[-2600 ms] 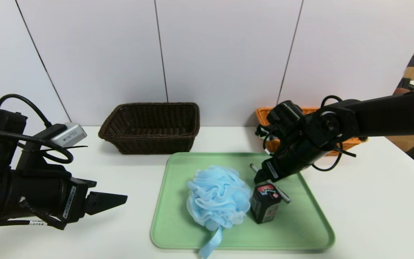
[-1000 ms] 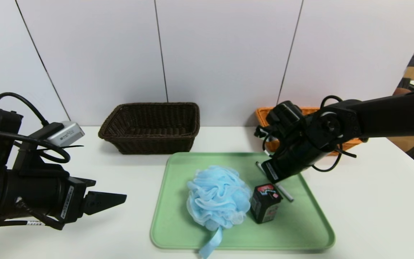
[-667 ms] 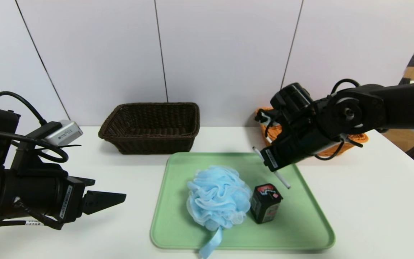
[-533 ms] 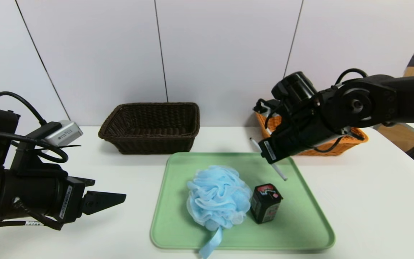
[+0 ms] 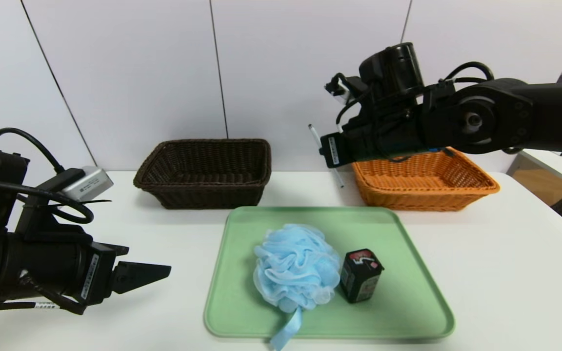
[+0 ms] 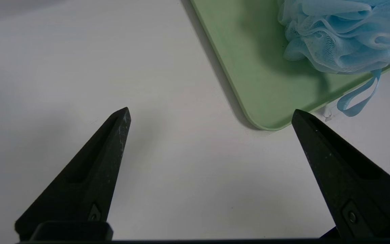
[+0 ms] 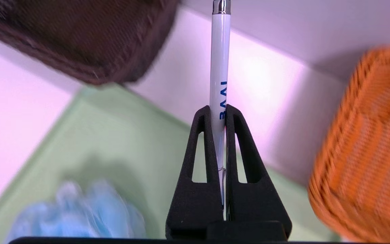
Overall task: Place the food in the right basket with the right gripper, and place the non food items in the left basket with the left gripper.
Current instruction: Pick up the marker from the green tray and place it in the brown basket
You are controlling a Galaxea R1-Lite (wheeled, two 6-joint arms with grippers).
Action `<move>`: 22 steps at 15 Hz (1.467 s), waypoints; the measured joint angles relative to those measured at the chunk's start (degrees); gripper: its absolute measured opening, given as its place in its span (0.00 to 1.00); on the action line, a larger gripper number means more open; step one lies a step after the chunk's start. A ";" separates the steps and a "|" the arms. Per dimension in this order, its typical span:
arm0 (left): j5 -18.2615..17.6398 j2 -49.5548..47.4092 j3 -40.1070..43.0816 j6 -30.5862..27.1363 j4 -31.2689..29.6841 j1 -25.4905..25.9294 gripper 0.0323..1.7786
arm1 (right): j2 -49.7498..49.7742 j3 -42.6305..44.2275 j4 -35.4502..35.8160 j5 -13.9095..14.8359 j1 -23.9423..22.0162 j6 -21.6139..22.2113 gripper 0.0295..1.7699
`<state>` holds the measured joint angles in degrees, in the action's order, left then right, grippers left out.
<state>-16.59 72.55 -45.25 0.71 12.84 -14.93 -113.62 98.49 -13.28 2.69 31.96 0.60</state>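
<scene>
My right gripper (image 5: pixel 328 152) is shut on a white pen (image 5: pixel 314 136) and holds it high in the air, between the brown left basket (image 5: pixel 205 170) and the orange right basket (image 5: pixel 425 180). In the right wrist view the pen (image 7: pixel 220 67), with blue lettering, sticks out past the tips of that gripper (image 7: pixel 218 109). A blue bath loofah (image 5: pixel 296 268) and a small black box with a red top (image 5: pixel 360 275) lie on the green tray (image 5: pixel 408 302). My left gripper (image 5: pixel 164 269) hovers open at the left, beside the tray's near left corner (image 6: pixel 249 67).
The two baskets stand against the white wall behind the tray; nothing shows inside either. The loofah's ribbon (image 6: pixel 359 100) hangs over the tray's front edge. Bare white table lies under my left gripper (image 6: pixel 211 113) and to the right of the tray.
My right gripper closed on the pen on the tray, then lifted it up and back toward the left, clear of the orange basket. The left arm barely moved.
</scene>
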 joint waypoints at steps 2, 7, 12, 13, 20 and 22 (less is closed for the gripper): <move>0.00 0.02 0.20 -0.02 0.02 0.00 0.95 | -2.67 0.62 7.50 0.02 0.87 0.11 0.04; -0.02 -0.02 0.63 -0.11 0.02 0.05 0.95 | -7.39 2.67 20.91 -0.05 3.86 0.13 0.04; 0.00 -0.06 0.96 0.13 -0.05 0.00 0.95 | -10.09 7.50 23.72 0.44 6.75 -0.18 0.04; 0.00 -0.09 1.12 0.15 -0.09 0.00 0.95 | -11.17 8.53 24.88 0.66 7.12 -0.27 0.04; 0.09 -0.20 1.54 0.44 -0.07 0.00 0.95 | -18.64 13.08 31.32 0.69 8.63 -1.74 0.04; 0.09 -0.20 1.49 0.48 -0.09 0.00 0.95 | -20.18 13.09 31.99 0.50 8.67 -2.49 0.04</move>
<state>-16.51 72.35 -43.76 1.18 12.75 -14.93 -133.79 111.58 18.71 3.19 40.63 -1.89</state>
